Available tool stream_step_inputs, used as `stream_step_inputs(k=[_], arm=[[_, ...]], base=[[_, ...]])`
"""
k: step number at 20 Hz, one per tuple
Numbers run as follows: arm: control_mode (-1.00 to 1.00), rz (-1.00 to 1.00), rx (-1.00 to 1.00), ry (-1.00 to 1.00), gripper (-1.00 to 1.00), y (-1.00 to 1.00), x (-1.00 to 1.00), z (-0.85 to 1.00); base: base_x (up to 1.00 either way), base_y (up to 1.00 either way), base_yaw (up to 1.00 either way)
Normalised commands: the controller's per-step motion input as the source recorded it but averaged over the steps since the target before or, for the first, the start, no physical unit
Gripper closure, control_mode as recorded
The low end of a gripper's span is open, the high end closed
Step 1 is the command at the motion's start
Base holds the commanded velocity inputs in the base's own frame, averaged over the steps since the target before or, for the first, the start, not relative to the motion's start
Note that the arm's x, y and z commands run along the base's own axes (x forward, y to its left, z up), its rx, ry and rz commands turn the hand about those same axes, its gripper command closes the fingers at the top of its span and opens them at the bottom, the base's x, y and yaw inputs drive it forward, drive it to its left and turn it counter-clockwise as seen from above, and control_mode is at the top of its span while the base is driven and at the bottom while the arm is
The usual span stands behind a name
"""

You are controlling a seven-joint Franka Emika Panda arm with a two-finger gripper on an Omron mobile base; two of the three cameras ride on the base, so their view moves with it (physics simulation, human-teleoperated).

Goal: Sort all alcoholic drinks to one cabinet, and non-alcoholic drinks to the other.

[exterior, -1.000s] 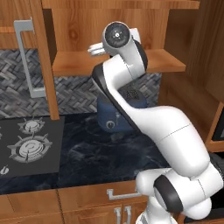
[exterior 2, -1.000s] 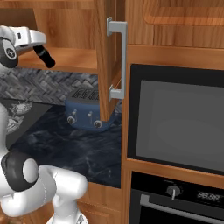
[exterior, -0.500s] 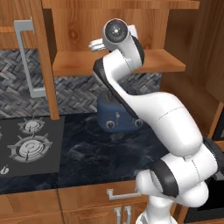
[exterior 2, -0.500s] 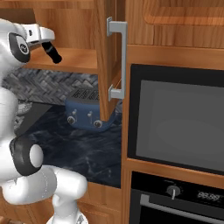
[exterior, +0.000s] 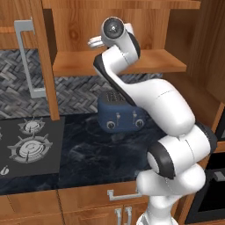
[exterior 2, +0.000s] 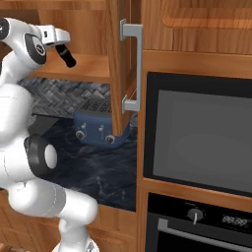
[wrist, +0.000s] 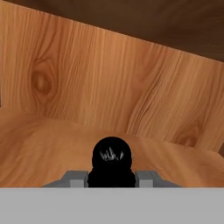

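My gripper [exterior 2: 60, 46] is raised in front of the open cabinet, level with its wooden shelf [exterior 2: 86, 68], and is shut on a small black bottle [exterior 2: 67, 56], one of the non-alcoholic drinks. The bottle sticks out slantwise below the hand. In the hand view its round black end [wrist: 111, 158] sits between my fingertips [wrist: 78, 179], with the shelf floor [wrist: 39, 148] and the cabinet's back wall ahead. From the left base view the hand [exterior: 95, 42] hangs just above the shelf [exterior: 145, 61]. The alcoholic drinks are out of view.
The cabinet doors stand open: one on the left [exterior: 46, 66] with a grey handle [exterior: 25, 59], one on the right [exterior 2: 119, 64]. A blue toaster [exterior: 121, 116] sits on the dark counter below. Stove burners [exterior: 26, 147] lie left, a wall oven [exterior 2: 202, 133] right.
The arm has stretched up and the hand has moved a little to the right, closer to the shelf, with the black bottle still in it.
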Motion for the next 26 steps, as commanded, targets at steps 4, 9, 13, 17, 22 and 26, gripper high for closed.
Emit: stream_step_inputs(k=[4,9,13,17,22,26], arm=[[-1.00,0.00,0.00,0.07,1.00,0.00,0.49,0.00],[-1.00,0.00,0.00,0.07,1.00,0.00,0.51,0.00],[-1.00,0.00,0.00,0.07,1.00,0.00,0.48,0.00],[-1.00,0.00,0.00,0.07,1.00,0.00,0.45,-0.04],[-1.00,0.00,0.00,0.05,1.00,0.00,0.12,-0.20],[-1.00,0.00,0.00,0.03,1.00,0.00,0.00,-0.18]], base=[[0.00,0.00,0.00],[0.00,0.00,0.00],[0.00,0.00,0.00],[0.00,0.00,0.00],[0.00,0.00,0.00],[0.00,0.00,0.00]])
